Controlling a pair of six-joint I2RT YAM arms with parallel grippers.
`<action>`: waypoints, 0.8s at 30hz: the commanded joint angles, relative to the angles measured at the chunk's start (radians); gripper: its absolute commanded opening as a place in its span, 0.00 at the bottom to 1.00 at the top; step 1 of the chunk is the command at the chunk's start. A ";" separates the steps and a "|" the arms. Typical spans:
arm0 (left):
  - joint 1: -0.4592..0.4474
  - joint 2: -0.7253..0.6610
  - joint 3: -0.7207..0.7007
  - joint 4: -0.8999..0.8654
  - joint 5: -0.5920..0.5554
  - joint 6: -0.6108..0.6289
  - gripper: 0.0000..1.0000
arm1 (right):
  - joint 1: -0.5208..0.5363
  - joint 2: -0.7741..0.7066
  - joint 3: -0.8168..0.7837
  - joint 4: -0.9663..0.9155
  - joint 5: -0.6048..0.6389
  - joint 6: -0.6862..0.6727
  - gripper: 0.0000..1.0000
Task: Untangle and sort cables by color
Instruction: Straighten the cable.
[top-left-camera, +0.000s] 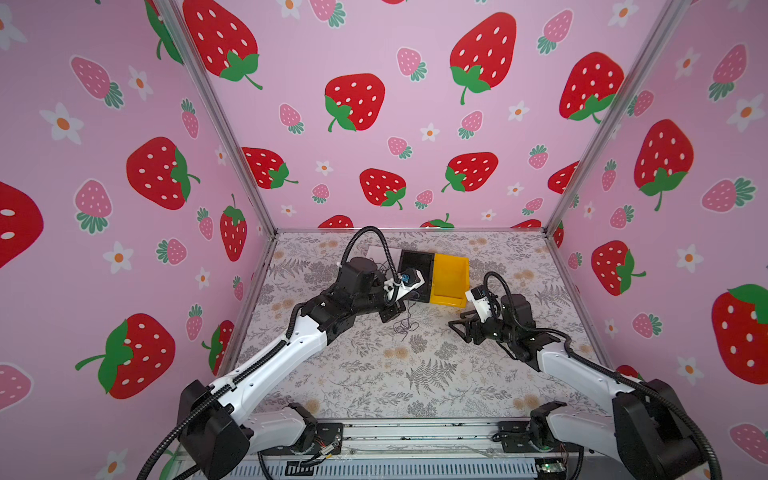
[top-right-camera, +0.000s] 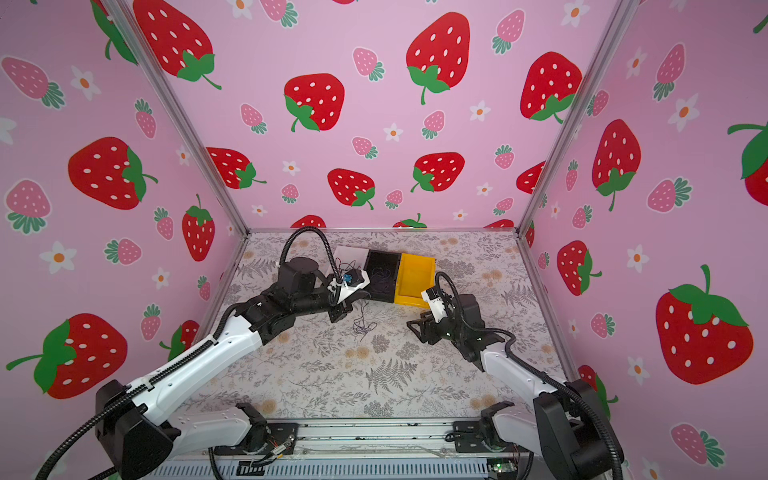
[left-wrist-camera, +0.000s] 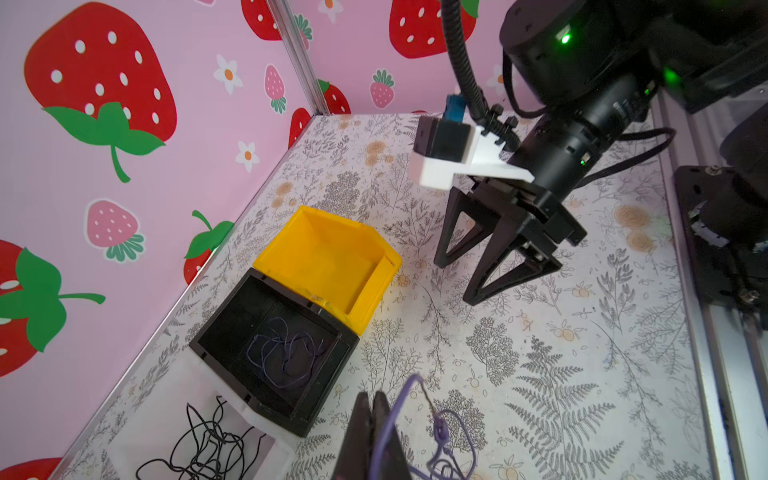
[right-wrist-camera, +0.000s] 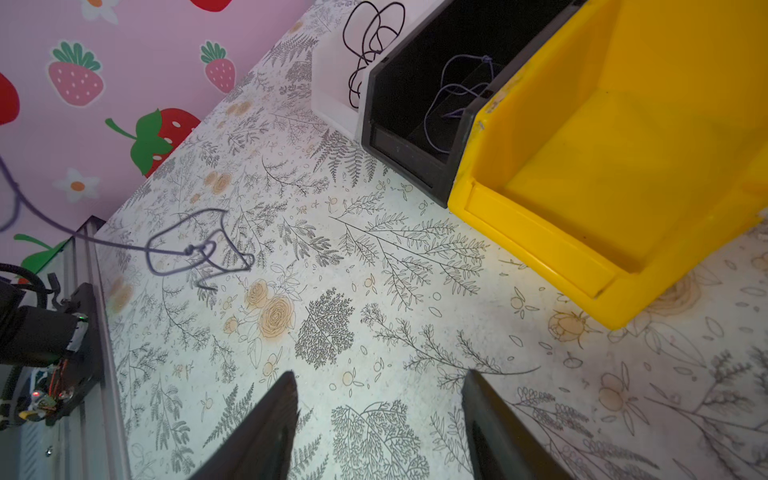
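Observation:
My left gripper is shut on a purple cable, which runs along one finger. From there it hangs down to a knot and loose loops above the table. In both top views that cable hangs just in front of the black bin, beside my left gripper. My right gripper is open and holds nothing; it hovers over bare tabletop to the right of the loops. More purple cables lie in the black bin. Black cables lie in the white tray.
Three containers stand side by side at the back: a white tray, a black bin and a yellow bin with nothing in it. Strawberry-print walls close in the floral tabletop on three sides. A metal rail runs along the front.

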 joint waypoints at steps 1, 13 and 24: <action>-0.010 0.008 0.083 0.022 -0.016 -0.014 0.00 | 0.010 0.027 0.020 0.090 -0.051 -0.051 0.67; -0.064 0.057 0.247 0.018 -0.039 0.007 0.00 | 0.015 0.108 0.084 0.233 -0.136 -0.027 0.70; -0.131 0.066 0.295 0.024 -0.077 0.036 0.00 | 0.022 0.101 0.097 0.384 -0.160 0.040 0.69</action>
